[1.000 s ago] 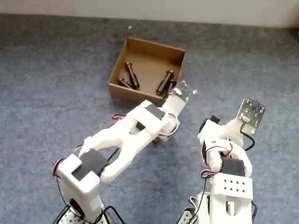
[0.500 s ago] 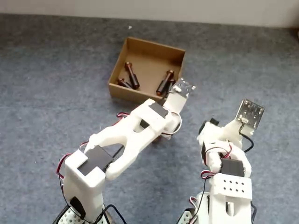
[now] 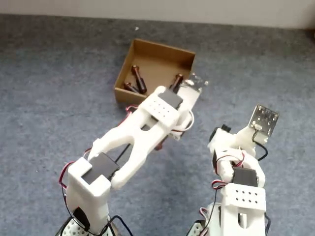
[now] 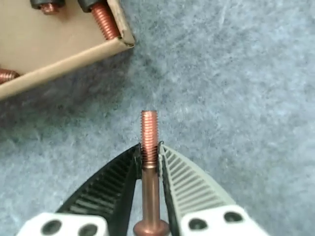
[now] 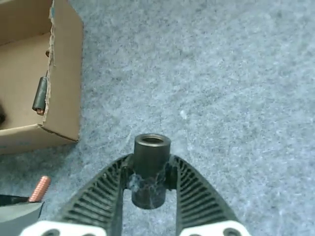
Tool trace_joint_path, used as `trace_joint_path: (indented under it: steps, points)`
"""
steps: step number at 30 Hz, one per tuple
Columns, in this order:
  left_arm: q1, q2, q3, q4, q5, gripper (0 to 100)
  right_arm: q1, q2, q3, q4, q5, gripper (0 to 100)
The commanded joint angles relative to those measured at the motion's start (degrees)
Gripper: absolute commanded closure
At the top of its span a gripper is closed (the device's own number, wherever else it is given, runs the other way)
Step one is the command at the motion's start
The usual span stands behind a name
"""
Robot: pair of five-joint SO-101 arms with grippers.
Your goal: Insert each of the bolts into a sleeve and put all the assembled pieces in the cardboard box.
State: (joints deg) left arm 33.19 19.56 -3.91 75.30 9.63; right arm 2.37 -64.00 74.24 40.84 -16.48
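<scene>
Bolt (image 4: 149, 162) is clamped by its shank in the left tool (image 4: 149, 147), jaws narrow around it, with the threaded end sticking out free over the grey counter (image 4: 246, 73). The sleeve (image 5: 151, 169) is pinched in the right tool (image 5: 150, 160), and its open bore shows at the far end. In the right wrist view the bolt's tip lies near the sleeve but apart from it, so the step in hand looks like the mating. The next move probably calls for lining the thread up with the bore, then pushing in straight. Farther off stands the cardboard box (image 3: 125, 93) with assembled pieces (image 3: 139, 79) already lying inside. Its near wall and corner sit close ahead of the left tool. The bare counter beside the box, between the two arms, offers the freer room for joining.
</scene>
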Motion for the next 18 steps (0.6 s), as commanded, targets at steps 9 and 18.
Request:
trace_joint_path:
  steps: [9, 18]
  points:
    - [-0.75, -1.98, -6.73, 6.59, 6.15, 99, 0.31, -1.36, -0.84, -1.36, -0.09, 99.4]
    - [-4.35, -12.62, -6.37, 8.09, 6.33, 99, 0.31, -1.36, -0.84, -1.36, -0.09, 99.4]
